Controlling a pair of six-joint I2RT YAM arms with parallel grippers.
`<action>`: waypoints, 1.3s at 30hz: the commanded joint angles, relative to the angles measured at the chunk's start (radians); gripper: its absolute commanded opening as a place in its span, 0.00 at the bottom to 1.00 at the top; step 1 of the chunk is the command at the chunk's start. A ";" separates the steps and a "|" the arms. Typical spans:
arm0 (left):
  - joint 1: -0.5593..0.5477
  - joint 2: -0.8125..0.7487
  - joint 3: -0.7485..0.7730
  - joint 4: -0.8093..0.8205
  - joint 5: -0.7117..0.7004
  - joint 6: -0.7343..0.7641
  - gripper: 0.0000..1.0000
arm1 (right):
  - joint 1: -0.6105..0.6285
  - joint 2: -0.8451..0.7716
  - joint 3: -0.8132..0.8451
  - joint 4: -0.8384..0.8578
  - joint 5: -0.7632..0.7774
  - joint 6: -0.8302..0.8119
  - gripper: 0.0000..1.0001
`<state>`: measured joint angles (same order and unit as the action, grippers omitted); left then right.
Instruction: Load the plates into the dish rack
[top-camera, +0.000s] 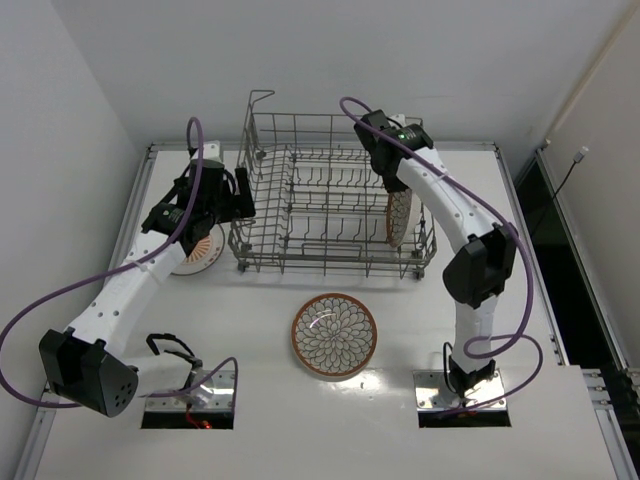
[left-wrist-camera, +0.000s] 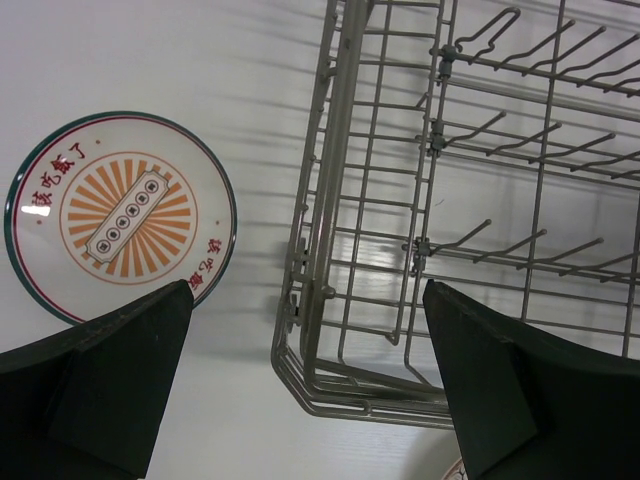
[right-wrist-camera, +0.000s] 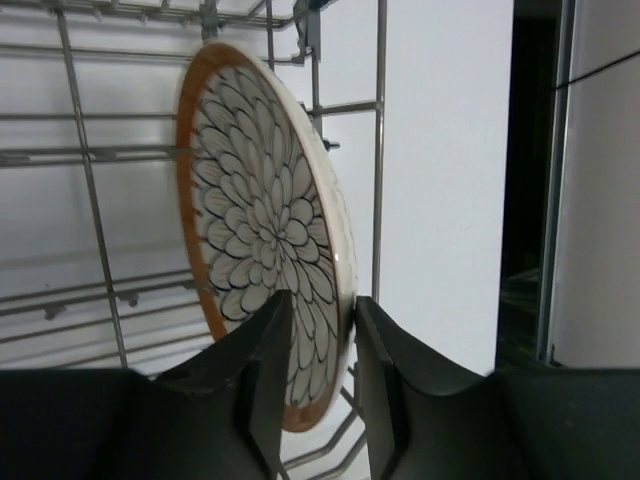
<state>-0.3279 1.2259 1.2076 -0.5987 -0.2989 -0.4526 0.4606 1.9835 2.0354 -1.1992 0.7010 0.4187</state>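
The right end effector (right-wrist-camera: 322, 312) pinches the rim of a round ceramic plate with a brown floral face (right-wrist-camera: 260, 220), which stands on edge (slightly tilted) inside the right end of the rectangular grey wire dish rack (top-camera: 330, 262). The left end effector (left-wrist-camera: 307, 292) is spread wide above the rack's left wall, beside a round sunburst-patterned plate (left-wrist-camera: 120, 215) lying flat on the white counter (top-camera: 250, 330). A second floral plate (top-camera: 334, 335) lies flat in front of the rack.

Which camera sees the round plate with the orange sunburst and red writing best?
The left wrist view: the round white sunburst plate lies face up, nearly whole, writing sharp. The top view shows only part of it under the left arm. The right wrist view misses it.
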 joint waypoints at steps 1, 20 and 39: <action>-0.008 -0.031 0.001 -0.003 -0.042 0.008 1.00 | -0.005 0.015 0.059 -0.032 -0.061 0.032 0.28; -0.008 -0.031 -0.028 -0.021 -0.083 0.008 1.00 | -0.023 -0.693 -0.562 0.332 -0.903 -0.101 1.00; -0.008 -0.042 -0.108 -0.012 -0.083 -0.001 1.00 | -0.033 -1.272 -1.344 0.331 -0.959 0.106 0.84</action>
<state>-0.3279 1.2114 1.1248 -0.5827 -0.3756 -0.4606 0.4332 0.6910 0.6941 -0.9615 -0.2268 0.5003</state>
